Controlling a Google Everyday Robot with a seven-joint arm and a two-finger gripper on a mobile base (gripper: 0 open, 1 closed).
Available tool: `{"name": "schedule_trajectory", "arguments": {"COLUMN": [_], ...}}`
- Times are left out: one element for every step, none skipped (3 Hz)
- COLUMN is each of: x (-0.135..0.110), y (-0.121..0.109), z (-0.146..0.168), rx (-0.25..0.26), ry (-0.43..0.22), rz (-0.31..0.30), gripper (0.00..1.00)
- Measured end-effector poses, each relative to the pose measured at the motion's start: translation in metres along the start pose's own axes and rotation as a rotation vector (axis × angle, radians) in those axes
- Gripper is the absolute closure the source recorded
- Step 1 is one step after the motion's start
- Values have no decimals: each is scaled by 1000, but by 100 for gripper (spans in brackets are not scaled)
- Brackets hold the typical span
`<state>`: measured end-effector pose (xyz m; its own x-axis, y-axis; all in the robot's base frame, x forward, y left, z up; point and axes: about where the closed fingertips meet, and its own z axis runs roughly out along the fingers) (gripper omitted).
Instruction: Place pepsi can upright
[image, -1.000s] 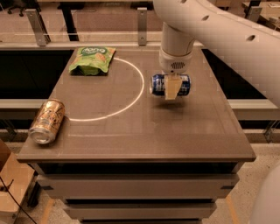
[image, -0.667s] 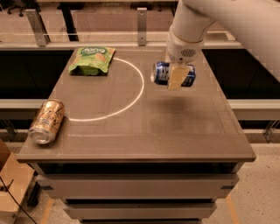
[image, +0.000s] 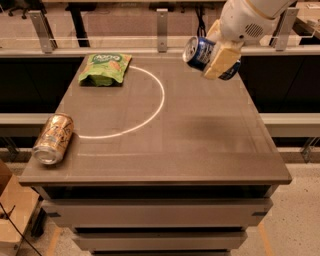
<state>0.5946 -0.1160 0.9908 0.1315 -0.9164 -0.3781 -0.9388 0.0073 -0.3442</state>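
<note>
The pepsi can (image: 198, 52) is dark blue with a silver end facing left. It is held on its side, tilted, well above the far right part of the table (image: 200, 145). My gripper (image: 216, 56) is shut on it, with a tan finger (image: 221, 61) across the can's front. The white arm comes in from the top right.
A gold can (image: 53, 138) lies on its side at the table's left edge. A green chip bag (image: 103, 68) lies at the far left. A white arc (image: 150, 112) is painted on the tabletop. A rail with posts runs behind the table.
The gripper has lifted the pepsi can off the table and carried it up and toward the far right, tilting it.
</note>
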Motion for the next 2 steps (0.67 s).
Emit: {"name": "schedule_trajectory", "arguments": {"x": [3, 5], "y": [-3, -4], "z": [-21, -25], "rx": [19, 17], "ry": [-147, -282], "rz": [60, 121], "gripper": [100, 100]}}
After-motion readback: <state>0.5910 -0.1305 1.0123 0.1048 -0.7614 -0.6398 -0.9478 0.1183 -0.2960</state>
